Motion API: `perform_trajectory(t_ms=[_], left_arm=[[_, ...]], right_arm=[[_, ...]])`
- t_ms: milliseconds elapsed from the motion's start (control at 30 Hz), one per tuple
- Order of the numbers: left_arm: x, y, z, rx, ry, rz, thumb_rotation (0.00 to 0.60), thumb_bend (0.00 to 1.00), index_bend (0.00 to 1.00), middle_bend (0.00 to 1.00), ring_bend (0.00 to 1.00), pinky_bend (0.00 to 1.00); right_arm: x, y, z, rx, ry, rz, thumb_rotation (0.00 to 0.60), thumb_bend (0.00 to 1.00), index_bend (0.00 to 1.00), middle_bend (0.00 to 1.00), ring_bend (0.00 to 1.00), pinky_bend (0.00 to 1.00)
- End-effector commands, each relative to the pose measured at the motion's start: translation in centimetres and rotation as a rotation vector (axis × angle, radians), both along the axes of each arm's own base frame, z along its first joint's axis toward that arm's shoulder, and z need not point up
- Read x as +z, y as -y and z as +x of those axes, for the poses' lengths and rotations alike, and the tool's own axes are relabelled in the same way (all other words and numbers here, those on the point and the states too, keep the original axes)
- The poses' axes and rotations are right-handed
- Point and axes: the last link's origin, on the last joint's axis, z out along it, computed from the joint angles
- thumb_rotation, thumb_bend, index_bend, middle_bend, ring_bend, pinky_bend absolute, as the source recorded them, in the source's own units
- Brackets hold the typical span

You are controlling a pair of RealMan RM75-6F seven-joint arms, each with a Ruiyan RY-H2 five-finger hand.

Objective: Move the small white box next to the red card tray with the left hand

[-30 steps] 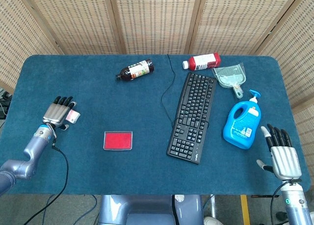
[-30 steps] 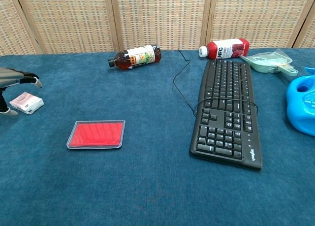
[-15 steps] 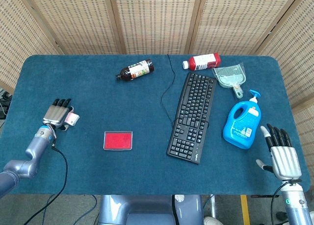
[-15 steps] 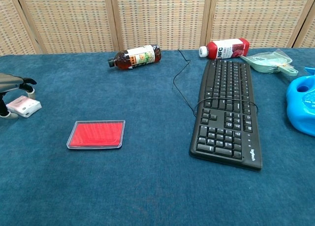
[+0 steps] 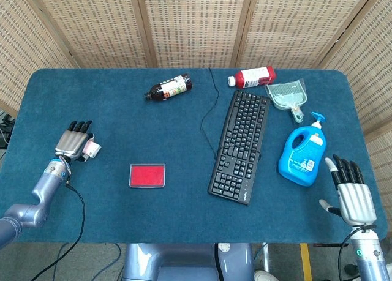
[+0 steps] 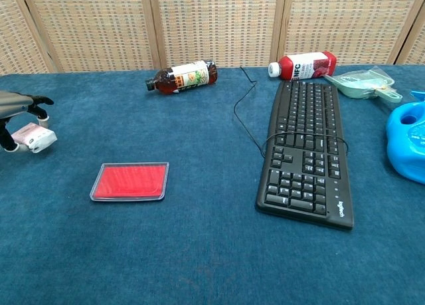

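Blue-felted desk [image 5: 122, 119]: my left hand [image 5: 72, 144] grasps the small white box [image 6: 32, 137], well apart from the red card tray [image 5: 147, 175]; carrying remains.

At the left edge of the table [image 6: 199, 265], the left hand [image 6: 16, 109] holds the small white box [image 6: 33, 137], index finger down at its far side, the other fingers stretched out past it and the thumb down beside it. The red card tray [image 6: 130, 181] lies flat, apart from the box. A brown bottle [image 6: 181, 75] and a red bottle [image 6: 304, 64] lie on their sides along the far edge. A black keyboard [image 6: 307, 145] stretches toward that edge, its cable [image 6: 244, 112] beside it. A blue jug [image 6: 406, 140] and a pale dustpan [image 6: 362, 82] sit at the right edge.
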Motion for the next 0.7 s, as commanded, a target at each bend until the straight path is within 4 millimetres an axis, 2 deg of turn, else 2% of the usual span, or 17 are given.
perform_trajectory(t_ms=[33, 267, 467, 700], left_arm=[[0.7, 1.1, 1.1, -0.026, 0.045, 0.007, 0.6, 0.34, 0.43, 0.0, 0.0, 0.0], [-0.2, 4.2, 2.6, -0.015, 0.065, -0.036, 0.6, 0.33, 0.46, 0.0, 0.0, 0.0], [-1.3, 7.1, 3.8, 0.074, 0.097, -0.069, 0.6, 0.33, 0.46, 0.0, 0.0, 0.0], [-1.3, 8.6, 4.7, 0.126, 0.082, -0.048, 0.6, 0.33, 0.47, 0.0, 0.0, 0.0]], right_arm=[[0.1, 0.0, 0.0, 0.001, 0.003, -0.002, 0.6, 0.0, 0.01, 0.0, 0.0, 0.0], [0.2, -0.2, 0.1, 0.004, 0.008, -0.002, 0.6, 0.0, 0.01, 0.0, 0.0, 0.0], [0.4, -0.3, 0.2, 0.01, 0.016, -0.003, 0.6, 0.0, 0.01, 0.0, 0.0, 0.0], [0.6, -0.4, 0.3, 0.016, 0.024, -0.005, 0.6, 0.0, 0.01, 0.0, 0.0, 0.0]])
